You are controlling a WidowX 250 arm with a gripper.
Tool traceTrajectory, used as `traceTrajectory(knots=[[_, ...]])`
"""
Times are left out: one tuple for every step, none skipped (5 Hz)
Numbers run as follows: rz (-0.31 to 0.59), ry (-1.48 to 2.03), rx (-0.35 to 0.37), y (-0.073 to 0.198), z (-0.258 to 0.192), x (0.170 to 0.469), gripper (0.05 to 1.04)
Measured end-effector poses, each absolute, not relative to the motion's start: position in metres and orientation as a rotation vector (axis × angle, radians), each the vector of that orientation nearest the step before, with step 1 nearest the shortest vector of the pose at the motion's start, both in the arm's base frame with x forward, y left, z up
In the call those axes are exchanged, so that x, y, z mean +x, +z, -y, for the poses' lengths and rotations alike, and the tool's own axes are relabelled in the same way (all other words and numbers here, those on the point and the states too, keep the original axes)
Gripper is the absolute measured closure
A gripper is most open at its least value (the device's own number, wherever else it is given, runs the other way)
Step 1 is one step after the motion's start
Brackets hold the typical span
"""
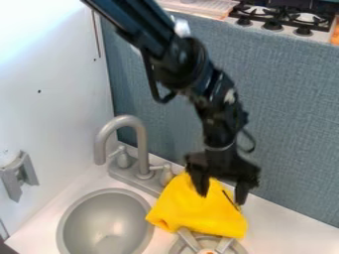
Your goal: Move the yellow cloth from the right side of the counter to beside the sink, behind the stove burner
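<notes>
Closing the claw [221, 198] is best done low, on a thick fold of the yellow cloth [195, 213], which is draped beside the sink [99, 213] and partly over the burner [189, 241]. The 2 fingers are spread wide, nothing seen pinched; the faucet [141, 149] should be avoided.

White counter [285, 224] bearing yellow cloth [189, 211], grey faucet [141, 149], sink [102, 216], burner [190, 241]

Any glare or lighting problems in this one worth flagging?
Camera view: strong glare washes out the upper left of the white wall; the black gripper is so dark that little surface detail reads; the yellow cloth is brightly lit, its folds only faintly shaded.
</notes>
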State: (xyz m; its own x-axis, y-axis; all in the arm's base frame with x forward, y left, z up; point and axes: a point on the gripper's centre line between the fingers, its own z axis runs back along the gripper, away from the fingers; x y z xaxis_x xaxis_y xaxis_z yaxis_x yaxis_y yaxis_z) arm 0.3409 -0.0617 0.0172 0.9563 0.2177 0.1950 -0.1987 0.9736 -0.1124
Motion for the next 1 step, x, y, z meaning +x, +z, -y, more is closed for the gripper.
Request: traceTrajectory(knots=[[0.103,0.12,-0.039,0.0269,0.093,0.2984,0.083]])
